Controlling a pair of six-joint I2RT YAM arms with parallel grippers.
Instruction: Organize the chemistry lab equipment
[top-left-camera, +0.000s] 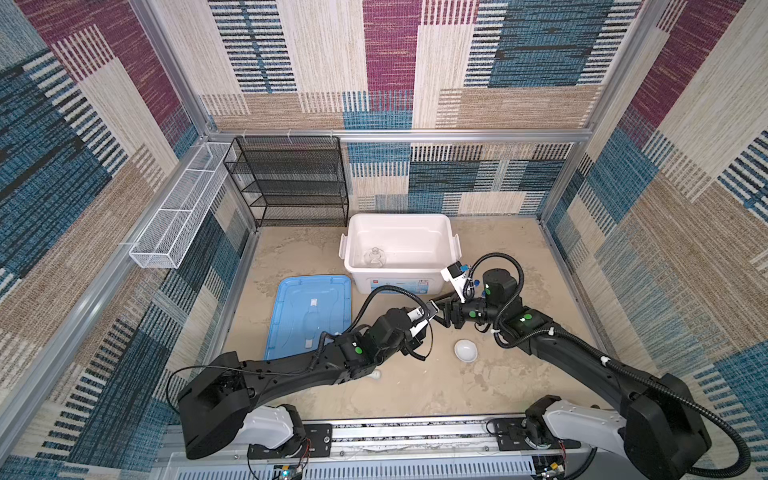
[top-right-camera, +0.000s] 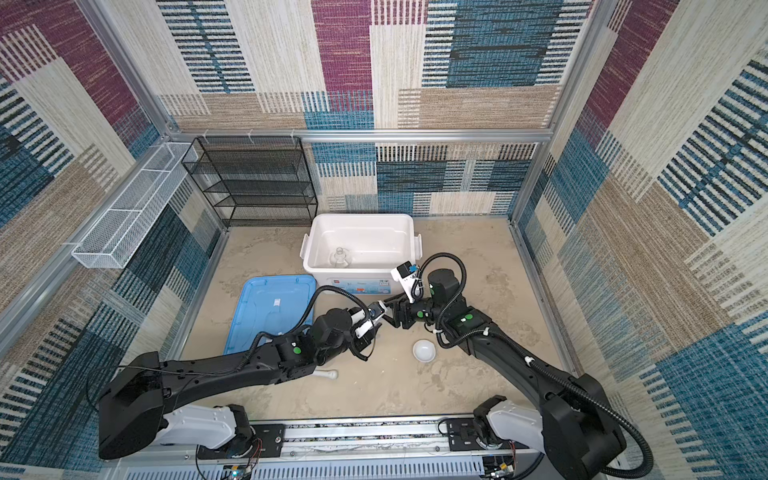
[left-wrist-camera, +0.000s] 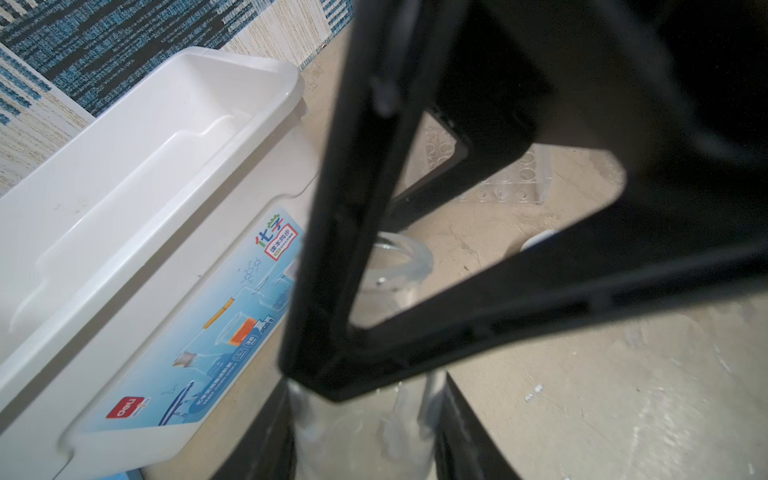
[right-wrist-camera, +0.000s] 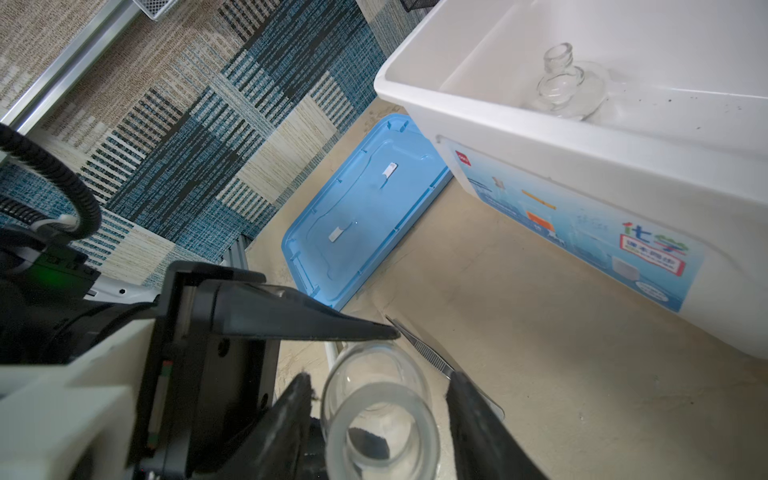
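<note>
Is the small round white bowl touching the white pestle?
Apart. In a top view, bare tabletop separates the white bowl from the white pestle.

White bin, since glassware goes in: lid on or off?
Off: the bin stands open, its blue lid lying on the table beside it.

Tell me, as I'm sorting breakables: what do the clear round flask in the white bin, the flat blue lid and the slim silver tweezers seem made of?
Clear round flask: likely glass, see-through with sharp glints. Flat blue lid: apparently moulded plastic, smooth, ribbed. Slim silver tweezers: probably metal, grey sheen, ridged grip.
</note>
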